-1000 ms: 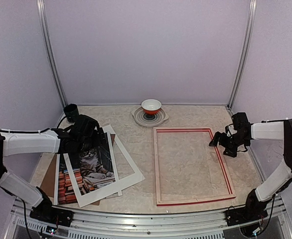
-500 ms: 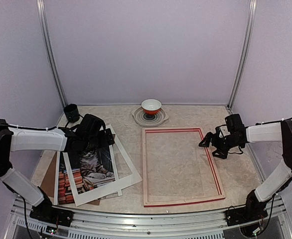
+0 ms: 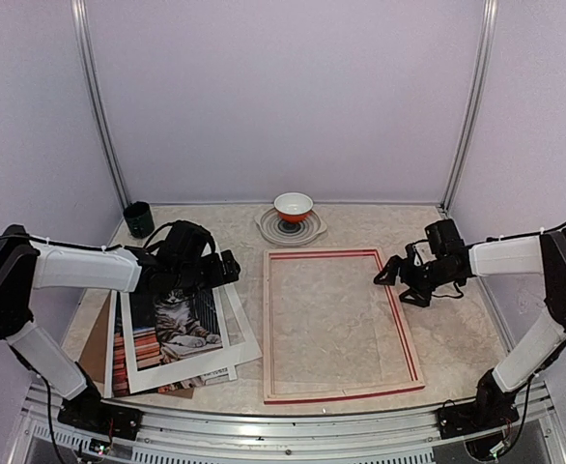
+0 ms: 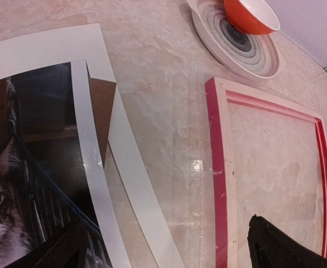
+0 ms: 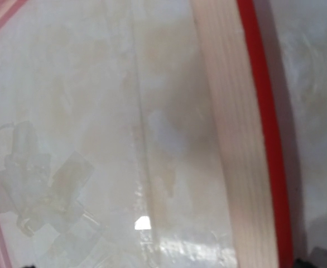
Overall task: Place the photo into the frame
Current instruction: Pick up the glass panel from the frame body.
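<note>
Both sets of jaws stand wide apart and hold nothing. The left gripper [image 3: 227, 269] hangs over the far right corner of a pile on the left of the pale marbled table [image 3: 360, 224]. In that pile the large thin print of a grey tabby cat with reddish books [image 3: 172, 324] lies face up with a white cut-out mat border [image 3: 246, 333] and a plain brown backing board [image 3: 94, 340]. The right gripper [image 3: 391, 283] sits at the right rail of the large rectangular red frame with pale wood edges [image 3: 341, 394], which lies flat mid-table, just beside the pile. Whether the gripper touches the rail is unclear.

The photo [image 3: 172, 324] lies partly hidden — under the white mat [image 3: 242, 333] and left claw [image 3: 222, 271].
</note>
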Controlling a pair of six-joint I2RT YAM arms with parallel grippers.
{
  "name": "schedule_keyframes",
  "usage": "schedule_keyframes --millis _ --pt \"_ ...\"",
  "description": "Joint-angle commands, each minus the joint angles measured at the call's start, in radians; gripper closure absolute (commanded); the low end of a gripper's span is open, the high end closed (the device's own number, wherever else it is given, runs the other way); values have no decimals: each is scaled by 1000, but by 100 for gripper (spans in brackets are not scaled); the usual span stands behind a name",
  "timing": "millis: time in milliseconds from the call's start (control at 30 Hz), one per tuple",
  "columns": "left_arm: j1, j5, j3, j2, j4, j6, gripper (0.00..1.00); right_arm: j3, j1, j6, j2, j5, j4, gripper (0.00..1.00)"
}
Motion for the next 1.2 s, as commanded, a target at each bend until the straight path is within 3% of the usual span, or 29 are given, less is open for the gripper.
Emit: schedule_keyframes --millis 0,400,1167 --pt "-18 98 23 29 83 2 1 46 6 -77 -66 27 -20 1" --pt "-47 261 11 139 220 -33 2 54 -39 -176 -181 -84 -54 1" --pt "-43 330 -42 231 343 -97 35 -32 -42 -173 -85 -124 40 1"
